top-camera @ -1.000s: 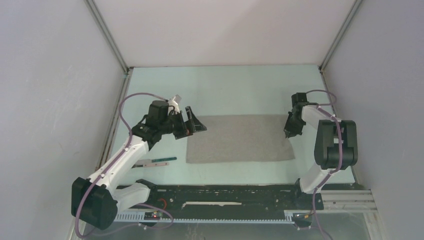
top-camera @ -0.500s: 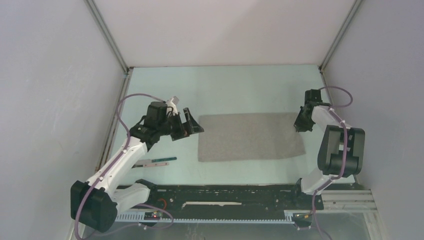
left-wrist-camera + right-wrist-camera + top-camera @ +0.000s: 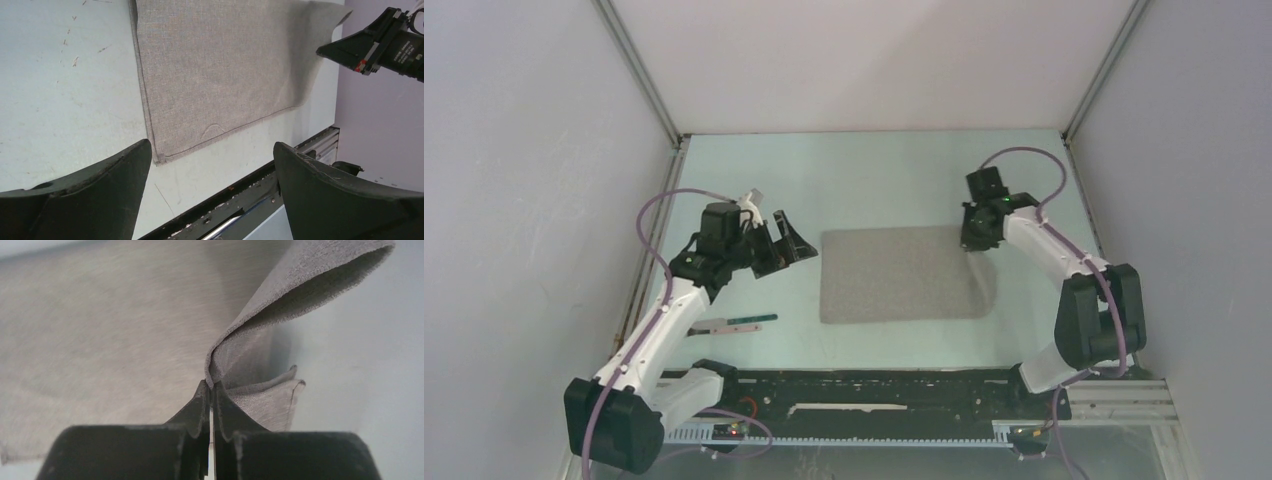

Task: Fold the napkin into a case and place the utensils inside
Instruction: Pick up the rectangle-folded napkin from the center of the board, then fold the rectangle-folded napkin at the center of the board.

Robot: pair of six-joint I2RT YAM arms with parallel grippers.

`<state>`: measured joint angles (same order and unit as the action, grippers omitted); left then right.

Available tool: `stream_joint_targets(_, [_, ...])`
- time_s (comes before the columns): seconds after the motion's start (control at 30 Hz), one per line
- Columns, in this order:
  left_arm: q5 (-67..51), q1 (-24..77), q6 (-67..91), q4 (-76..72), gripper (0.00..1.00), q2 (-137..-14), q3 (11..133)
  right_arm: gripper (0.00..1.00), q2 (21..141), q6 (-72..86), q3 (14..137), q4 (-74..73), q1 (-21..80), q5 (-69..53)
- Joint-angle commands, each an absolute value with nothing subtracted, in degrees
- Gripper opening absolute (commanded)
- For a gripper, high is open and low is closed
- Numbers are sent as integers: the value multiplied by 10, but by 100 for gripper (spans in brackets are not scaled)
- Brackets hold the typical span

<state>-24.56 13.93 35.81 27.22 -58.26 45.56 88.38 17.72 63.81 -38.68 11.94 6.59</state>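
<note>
The light grey napkin (image 3: 894, 275) lies mid-table as a wide rectangle, not a narrow case. Its right end is lifted and curled leftward over the rest. My right gripper (image 3: 977, 236) is shut on the middle of that raised right edge; the right wrist view shows the cloth (image 3: 100, 330) pinched at the gripper's tips (image 3: 211, 386), with a fold looping above them. My left gripper (image 3: 790, 246) hovers open just left of the napkin's left edge, nothing between its fingers. In the left wrist view the gripper (image 3: 211, 148) frames the napkin's (image 3: 220, 75) near-left corner. One of the utensils (image 3: 736, 323), green-handled, lies near the left arm.
White enclosure walls close in the table at left, right and back. A black rail (image 3: 874, 385) runs along the near edge between the arm bases. The right arm's cable (image 3: 1024, 160) loops above the far right of the table.
My right gripper first dragged the napkin right, then swung left with the pinched middle of the right edge, folding the right end over. The left gripper drew back slightly to the left, still open.
</note>
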Motion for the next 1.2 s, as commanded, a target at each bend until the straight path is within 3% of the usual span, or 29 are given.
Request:
stream_joint_targets(0.0, [-257, 131, 340, 269, 100, -572, 449, 0, 895, 236, 682, -420, 216, 66])
stream_joint_targets(0.43, [-258, 120, 336, 279, 100, -554, 443, 0, 1089, 353, 826, -357, 395, -67])
stream_joint_targets(0.83, [-255, 109, 327, 300, 100, -530, 434, 0, 1194, 425, 909, -284, 423, -178])
stream_joint_targets(1.17, [-251, 102, 320, 311, 100, -519, 434, 0, 1207, 437, 903, -280, 439, -183])
